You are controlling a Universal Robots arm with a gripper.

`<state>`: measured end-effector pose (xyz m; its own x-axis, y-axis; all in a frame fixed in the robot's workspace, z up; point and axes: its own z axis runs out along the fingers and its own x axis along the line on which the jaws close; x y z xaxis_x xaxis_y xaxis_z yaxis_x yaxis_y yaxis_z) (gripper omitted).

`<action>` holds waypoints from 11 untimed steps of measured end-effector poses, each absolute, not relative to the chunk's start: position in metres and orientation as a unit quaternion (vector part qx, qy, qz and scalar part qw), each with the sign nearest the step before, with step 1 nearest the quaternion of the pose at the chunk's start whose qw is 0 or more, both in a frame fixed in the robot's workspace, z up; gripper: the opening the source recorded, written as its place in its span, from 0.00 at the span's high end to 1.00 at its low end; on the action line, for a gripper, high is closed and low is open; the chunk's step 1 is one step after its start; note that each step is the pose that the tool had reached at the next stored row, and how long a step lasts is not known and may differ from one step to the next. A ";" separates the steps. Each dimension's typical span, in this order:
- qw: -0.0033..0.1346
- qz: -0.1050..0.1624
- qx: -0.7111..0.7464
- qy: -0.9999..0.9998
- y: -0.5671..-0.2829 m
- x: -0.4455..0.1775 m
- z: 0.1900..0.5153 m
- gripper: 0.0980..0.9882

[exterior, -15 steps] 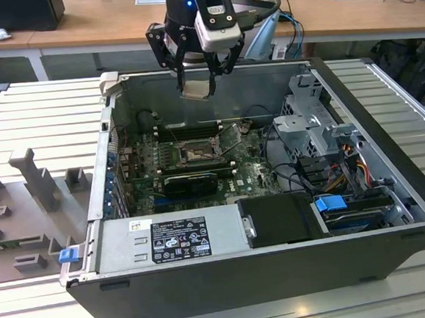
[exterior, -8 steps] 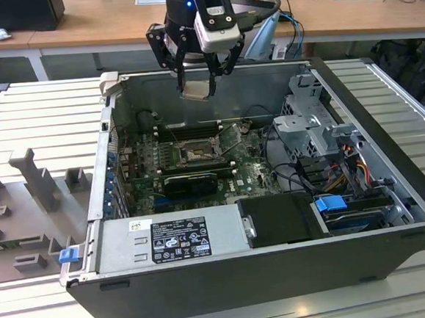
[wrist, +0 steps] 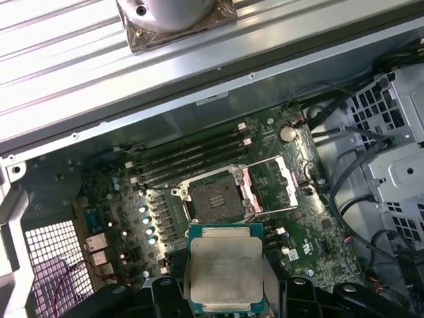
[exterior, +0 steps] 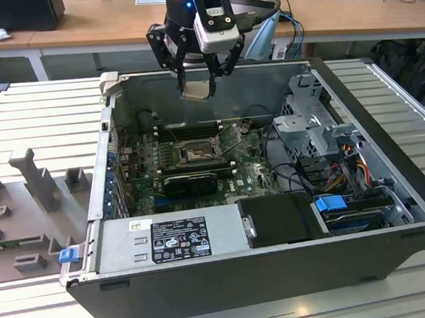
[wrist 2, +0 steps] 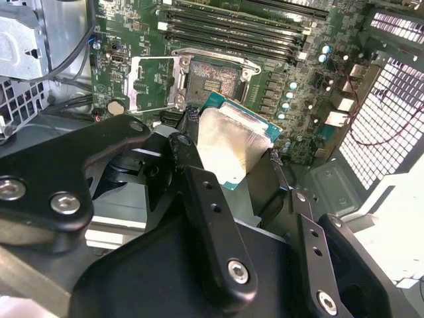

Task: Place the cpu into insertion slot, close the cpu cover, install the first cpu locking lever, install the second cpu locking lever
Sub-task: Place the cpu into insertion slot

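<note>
Gripper (exterior: 196,85) clamped on flat square silvery-beige cpu (wrist: 225,271), above open dark-rimmed square insertion slot (wrist: 215,201); I'd align edges squarely and lower it level.

The ribbed metal table (exterior: 39,114) carries an open computer case (exterior: 207,281).

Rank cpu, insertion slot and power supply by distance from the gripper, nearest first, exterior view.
1. cpu: held in the gripper, up over the back of the open case.
2. insertion slot: down inside the case, below the gripper.
3. power supply: along the case's front edge, toward the exterior view's left.
</note>
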<state>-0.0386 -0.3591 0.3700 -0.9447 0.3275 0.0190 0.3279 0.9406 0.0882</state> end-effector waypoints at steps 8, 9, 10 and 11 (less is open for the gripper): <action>0.002 -0.045 -0.172 -0.984 -0.359 -0.039 0.369 0.51; 0.002 -0.045 -0.172 -0.984 -0.359 -0.039 0.369 0.51; 0.002 -0.045 -0.173 -0.984 -0.359 -0.039 0.368 0.51; 0.002 -0.045 -0.174 -0.984 -0.359 -0.039 0.368 0.51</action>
<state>-0.0386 -0.3591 0.3683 -0.9398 0.3413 0.0190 0.3416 0.9357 0.0883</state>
